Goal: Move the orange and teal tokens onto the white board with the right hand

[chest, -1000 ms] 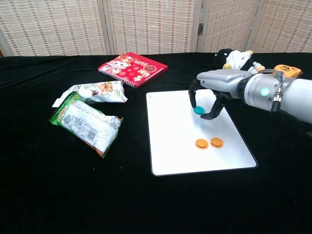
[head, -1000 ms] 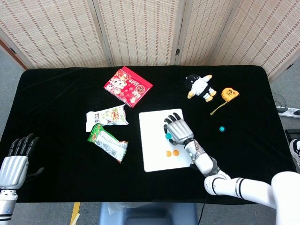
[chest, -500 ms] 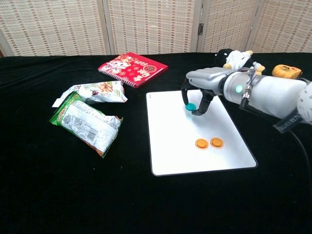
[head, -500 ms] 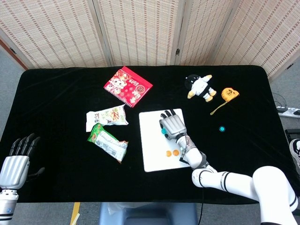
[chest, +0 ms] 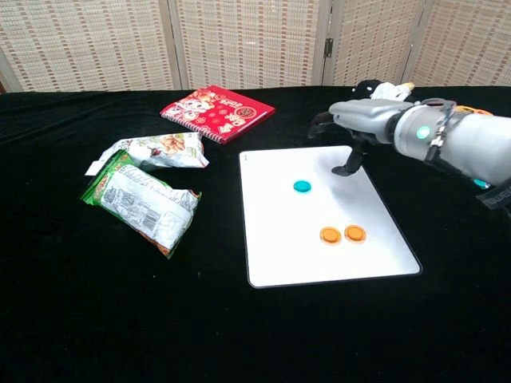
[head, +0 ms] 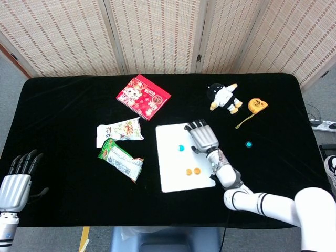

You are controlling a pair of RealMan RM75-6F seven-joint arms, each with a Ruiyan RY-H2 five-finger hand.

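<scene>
Head overhead, chest frontal; perhaps nearer.

Right hand (chest: pixel 351 132) hovers empty, fingers apart; left hand (head: pixel 16 181) rests open.

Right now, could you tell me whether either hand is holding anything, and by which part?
Nothing is held. The right hand hangs empty above the white board, apart from the teal token; the left hand is empty too.

The white board (chest: pixel 279 239) lies on the black table (chest: pixel 120 319); a teal token (chest: pixel 302 187) sits on its middle part, with two orange tokens (chest: pixel 342 234) side by side nearer and to the right; the right hand (chest: pixel 355 128) hovers over the board's far right corner, fingers apart and holding nothing; a red booklet (chest: pixel 218 112) lies farther back; two snack packets (chest: pixel 148 187) lie at left.
</scene>
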